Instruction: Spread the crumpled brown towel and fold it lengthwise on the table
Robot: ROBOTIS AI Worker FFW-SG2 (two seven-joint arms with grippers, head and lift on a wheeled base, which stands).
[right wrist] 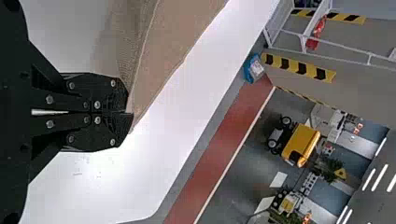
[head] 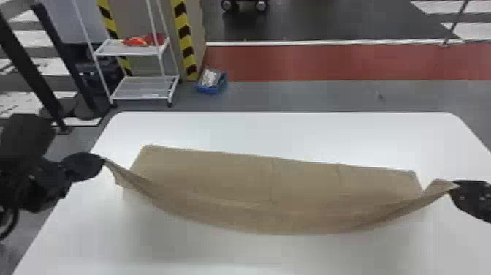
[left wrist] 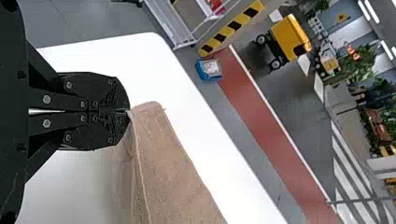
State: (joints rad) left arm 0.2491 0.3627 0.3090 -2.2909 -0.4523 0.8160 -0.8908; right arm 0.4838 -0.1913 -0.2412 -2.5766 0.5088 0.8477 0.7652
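Head view: we've got the long brown cloth towel (head: 233, 179) strung btwn both arms over the white round-cornered table (head: 285, 135). Our black two-fingered L gripper (head: 102, 161) is shut on one near corner, our black two-fingered R gripper (head: 454, 185) on the other. The held edge sags in a shallow curve btwn them; the far edge looks to lie flat on the tabletop, running a bit aslant, w/ faint creases across the cloth. Off past the table: a white wire-shelf cart (head: 140, 87) and a small blue box (head: 212, 86) on the floor.

L wrist view: our L gripper is closed tight, cloth pinched at the very tips, and the towel drops away from it w/ its hem showing.

R wrist view: same story — our R gripper is closed on its corner, only a small bite of cloth at the tips.

Step in hand, as we judge it: spreading is mostly done and the lengthwise fold is prob. starting. Next we'd carry both corners evenly toward the far edge, line them up, lower, then let go — watch the slant and that sagging middle, or the fold may land crooked.
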